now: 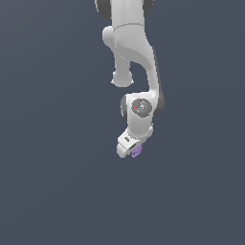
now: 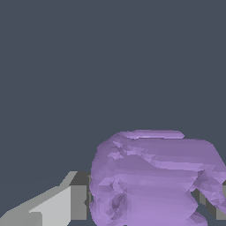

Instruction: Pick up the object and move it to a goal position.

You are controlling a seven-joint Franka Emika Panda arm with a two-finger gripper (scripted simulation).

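In the wrist view, the small lumpy lavender object [image 2: 150,176] fills the lower right of the frame, its faceted surface pressed against 1 pale grey finger [image 2: 57,205] that shows at the lower left. A second finger is mostly hidden behind the blob at the right edge. The white gripper [image 1: 133,150] appears clenched on the object, though the contact itself is partly hidden.

In the exterior view, the purple blob peeks out just below the gripper head, slightly below the frame's centre. The white jointed arm [image 1: 139,52] drops from the top centre. Beyond lies only flat dark blue-grey background [image 1: 48,191], and no goal marker is visible.

Judging by this, the grasp is made and the carry is in hand. The next move calls for steady travel toward the goal, with the grip kept firm.
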